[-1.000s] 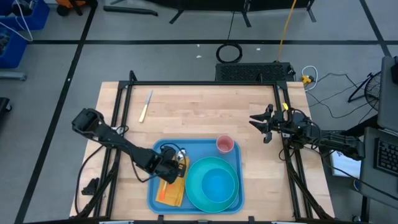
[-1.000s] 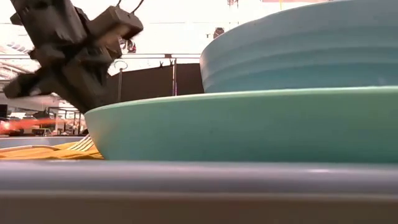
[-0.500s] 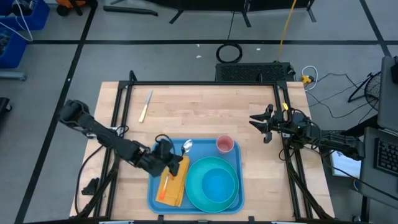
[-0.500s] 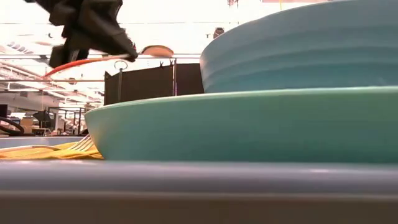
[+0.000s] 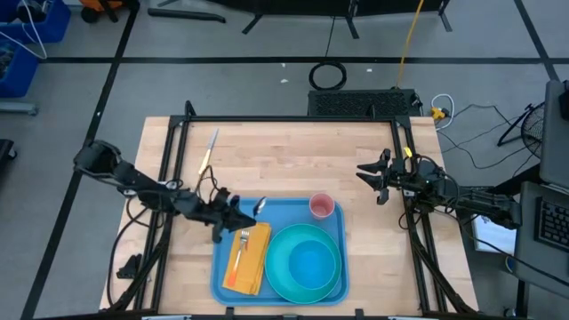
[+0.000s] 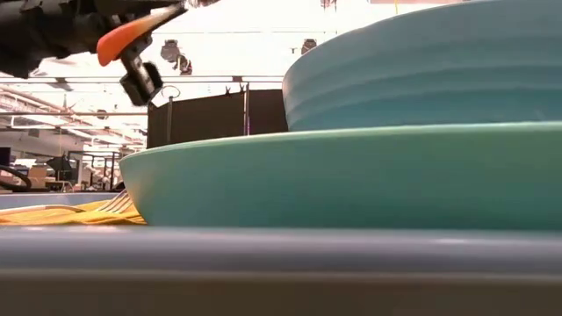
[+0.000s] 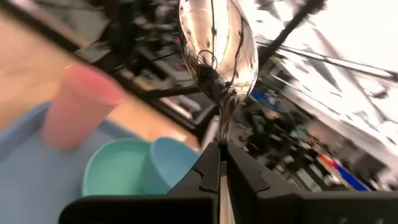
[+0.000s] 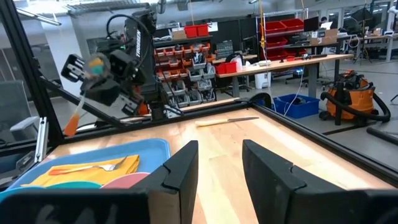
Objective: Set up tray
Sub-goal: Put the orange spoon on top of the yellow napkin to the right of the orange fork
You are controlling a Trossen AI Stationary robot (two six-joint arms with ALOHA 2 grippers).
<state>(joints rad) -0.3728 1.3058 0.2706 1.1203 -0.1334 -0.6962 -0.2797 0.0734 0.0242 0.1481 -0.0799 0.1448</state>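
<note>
Tray (image 5: 283, 212) at surface near edge, long axis running left to right.
Left end effector (image 5: 233, 212) clamps spoon (image 7: 217, 50); right end effector (image 5: 372, 179) open, empty.

You have a wooden table (image 5: 293, 160) carrying the light-blue tray (image 5: 289, 212) at its near middle edge and a knife (image 5: 209, 150) lying well apart near the far left corner.

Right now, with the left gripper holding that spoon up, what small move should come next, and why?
Probably lower the spoon onto the tray beside the napkin: the left gripper is shut on it, lifted over the tray's left edge, and the fork already lies there.
</note>
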